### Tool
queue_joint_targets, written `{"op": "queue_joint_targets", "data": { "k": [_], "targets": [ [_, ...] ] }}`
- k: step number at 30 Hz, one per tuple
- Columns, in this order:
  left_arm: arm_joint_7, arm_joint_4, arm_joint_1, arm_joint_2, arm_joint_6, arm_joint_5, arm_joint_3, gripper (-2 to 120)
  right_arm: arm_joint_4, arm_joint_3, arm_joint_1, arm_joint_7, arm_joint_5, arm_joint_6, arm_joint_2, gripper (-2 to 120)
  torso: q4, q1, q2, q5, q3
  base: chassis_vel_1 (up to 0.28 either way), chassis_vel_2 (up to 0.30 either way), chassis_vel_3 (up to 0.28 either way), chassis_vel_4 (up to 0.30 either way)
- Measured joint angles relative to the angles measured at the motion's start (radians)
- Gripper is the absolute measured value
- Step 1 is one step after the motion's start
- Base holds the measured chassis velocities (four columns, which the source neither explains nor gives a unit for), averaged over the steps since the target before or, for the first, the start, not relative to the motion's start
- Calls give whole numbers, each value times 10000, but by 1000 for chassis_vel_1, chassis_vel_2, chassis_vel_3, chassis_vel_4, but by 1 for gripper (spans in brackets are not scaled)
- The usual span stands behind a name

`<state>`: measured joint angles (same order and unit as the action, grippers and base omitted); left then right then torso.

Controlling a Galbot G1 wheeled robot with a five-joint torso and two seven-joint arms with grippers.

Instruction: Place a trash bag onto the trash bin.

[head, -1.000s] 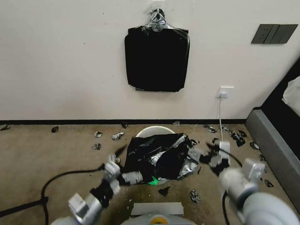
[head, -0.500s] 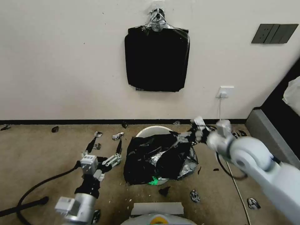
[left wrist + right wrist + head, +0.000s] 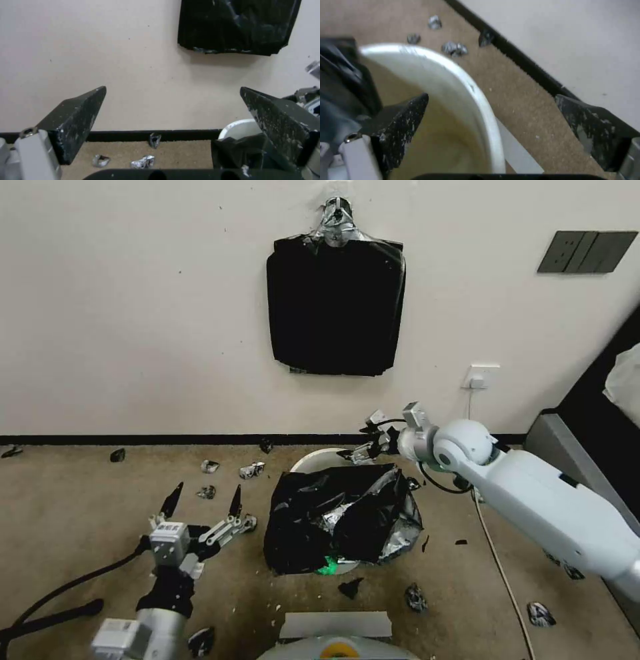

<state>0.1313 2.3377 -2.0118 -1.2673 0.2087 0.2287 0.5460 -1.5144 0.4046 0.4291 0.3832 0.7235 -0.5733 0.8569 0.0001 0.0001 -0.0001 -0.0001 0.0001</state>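
A: Looking at the trash bag [image 3: 343, 517], how does it lie?
B: Crinkled, glossy black with silvery creases, slumped over the near side of the trash bin [image 3: 319, 460]; the cream rim shows bare toward the wall.
A: And the grippers?
B: The right gripper [image 3: 363, 441] hangs over the far rim, fingers spread wide, holding nothing. The left gripper [image 3: 203, 502] is off to the bin's left above the carpet [image 3: 80, 527], also splayed open and empty
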Motion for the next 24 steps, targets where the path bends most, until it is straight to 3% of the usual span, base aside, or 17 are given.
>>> {"op": "queue_joint_targets", "data": {
  "k": [10, 13, 24],
  "targets": [
    [-1, 17, 63, 71, -28, 238, 126, 100, 967, 655, -444, 806, -475, 280, 433, 96, -1, 0, 0, 0, 0, 0, 0, 0, 0],
    [0, 12, 31, 70, -28, 334, 146, 100, 1063, 779, -469, 982, -508, 348, 530, 78, -1, 0, 0, -1, -1, 0, 0, 0, 0],
    [21, 94, 0, 51, -38, 517, 166, 100, 1325, 945, -474, 1073, -618, 561, 688, 41, -1, 0, 0, 0, -1, 0, 0, 0, 0]
  ]
}}
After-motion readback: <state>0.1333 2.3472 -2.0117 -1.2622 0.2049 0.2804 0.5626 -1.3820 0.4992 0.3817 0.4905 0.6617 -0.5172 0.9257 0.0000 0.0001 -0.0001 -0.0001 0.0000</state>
